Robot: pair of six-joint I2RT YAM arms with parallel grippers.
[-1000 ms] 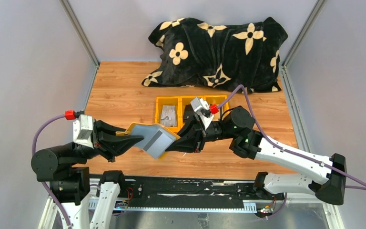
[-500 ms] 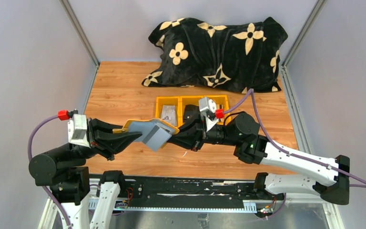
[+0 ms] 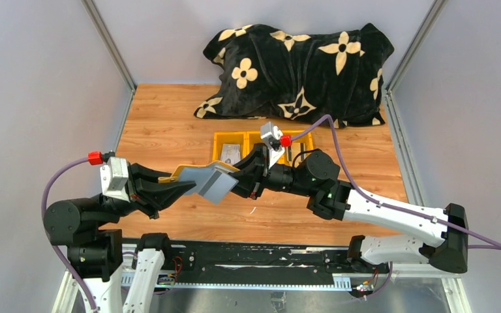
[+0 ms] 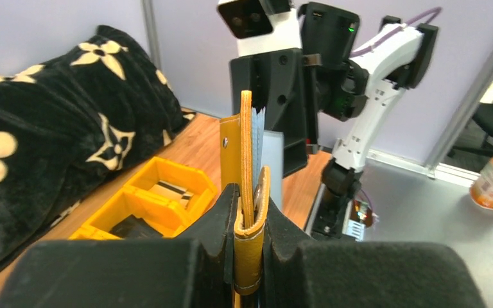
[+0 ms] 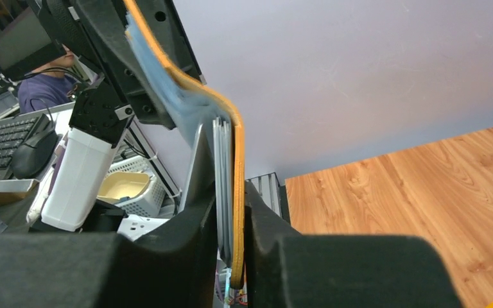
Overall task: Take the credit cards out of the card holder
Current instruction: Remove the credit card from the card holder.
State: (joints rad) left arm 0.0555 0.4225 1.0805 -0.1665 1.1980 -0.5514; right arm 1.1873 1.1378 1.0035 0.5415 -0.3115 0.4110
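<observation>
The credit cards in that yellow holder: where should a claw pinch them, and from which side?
Pinch the credit cards at their free end, away from where the left claw clamps the card holder. Come from the side of the right claw, one finger on each flat face: the cards are thin and held in mid-air.

My left arm [image 3: 72, 218] and right arm [image 3: 391, 212] share one build: rounded matte-black joint housings alternating with smooth white link shells. A purple cable [image 3: 331, 118] runs to each wrist and ends in a red collar [image 3: 94, 157]. Each wrist carries a pale grey, box-shaped camera block [image 3: 114, 179]. My left gripper [image 4: 249, 199] and right gripper [image 5: 231, 215] have thick, black, wedge-shaped fingers with a dull finish. A green indicator light [image 3: 329, 193] glows on a black joint of the right arm. The small round holes [image 4: 282, 59] in the right gripper's black body are probably screw recesses.
</observation>
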